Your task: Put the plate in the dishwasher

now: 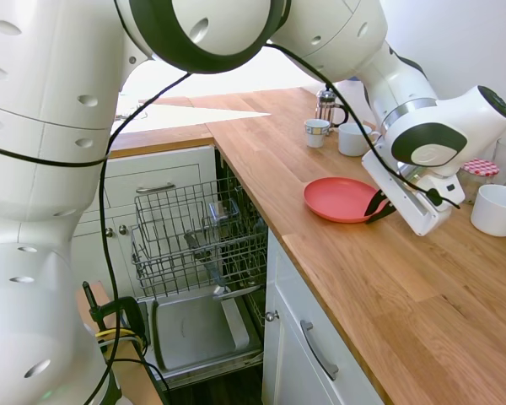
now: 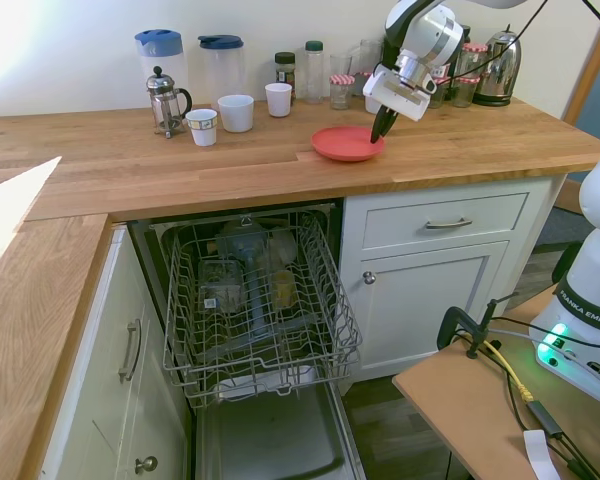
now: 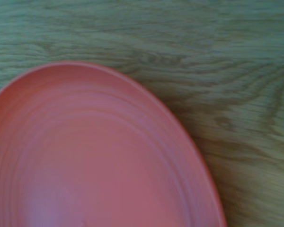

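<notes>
The coral-red plate (image 1: pixel 341 199) lies flat on the wooden counter (image 1: pixel 422 287), above the white drawers to the right of the dishwasher (image 2: pixel 255 300). My gripper (image 1: pixel 374 213) is tilted down at the plate's edge nearest the arm, its dark fingers closing together on the rim (image 2: pixel 379 137). In the wrist view the plate (image 3: pixel 94 156) fills the frame from close by, with bare wood grain around it. The dishwasher stands open, its door (image 1: pixel 198 329) folded down. Its grey wire rack (image 2: pixel 260 295) is pulled out and holds a few items.
Two white mugs (image 2: pixel 220 118), a French press (image 2: pixel 165 100) and jugs stand left of the plate, with jars and a kettle (image 2: pixel 495 65) behind it. A white bowl (image 1: pixel 496 209) sits beside the gripper. White drawers with metal handles (image 2: pixel 448 222) flank the dishwasher.
</notes>
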### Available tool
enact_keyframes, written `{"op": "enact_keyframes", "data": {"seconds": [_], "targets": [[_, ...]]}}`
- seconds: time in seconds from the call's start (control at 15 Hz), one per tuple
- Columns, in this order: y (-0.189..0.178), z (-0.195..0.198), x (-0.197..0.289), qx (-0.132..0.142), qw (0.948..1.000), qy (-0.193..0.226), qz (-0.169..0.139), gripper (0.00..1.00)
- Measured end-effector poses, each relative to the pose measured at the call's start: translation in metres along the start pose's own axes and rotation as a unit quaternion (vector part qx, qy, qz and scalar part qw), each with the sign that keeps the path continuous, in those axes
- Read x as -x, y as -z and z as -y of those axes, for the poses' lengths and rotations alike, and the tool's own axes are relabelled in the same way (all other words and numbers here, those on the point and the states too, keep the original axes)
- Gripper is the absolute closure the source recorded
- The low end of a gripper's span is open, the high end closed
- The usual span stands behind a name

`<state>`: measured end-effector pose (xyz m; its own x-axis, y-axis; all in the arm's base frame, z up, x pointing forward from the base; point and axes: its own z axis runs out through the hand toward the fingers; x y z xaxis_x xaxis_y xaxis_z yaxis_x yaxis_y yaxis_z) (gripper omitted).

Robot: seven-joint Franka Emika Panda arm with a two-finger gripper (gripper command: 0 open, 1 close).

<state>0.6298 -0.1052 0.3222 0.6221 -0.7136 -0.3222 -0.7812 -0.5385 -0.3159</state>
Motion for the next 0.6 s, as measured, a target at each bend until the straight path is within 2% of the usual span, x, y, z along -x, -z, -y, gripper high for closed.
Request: {"op": "enact_keyframes", "data": {"seconds": [0.2, 0.33, 0.47, 0.6], "targets": [[0.016, 0.019, 0.022, -0.005, 0.9997, 0.022, -0.009, 1.00], [0.032, 0.039, 0.059, 0.003, 0.9985, 0.049, -0.023, 1.00], [0.042, 0.070, 0.123, 0.029, 0.9950, 0.081, -0.052, 1.00], [0.033, 0.108, 0.216, 0.062, 0.9868, 0.120, -0.089, 1.00]]}}
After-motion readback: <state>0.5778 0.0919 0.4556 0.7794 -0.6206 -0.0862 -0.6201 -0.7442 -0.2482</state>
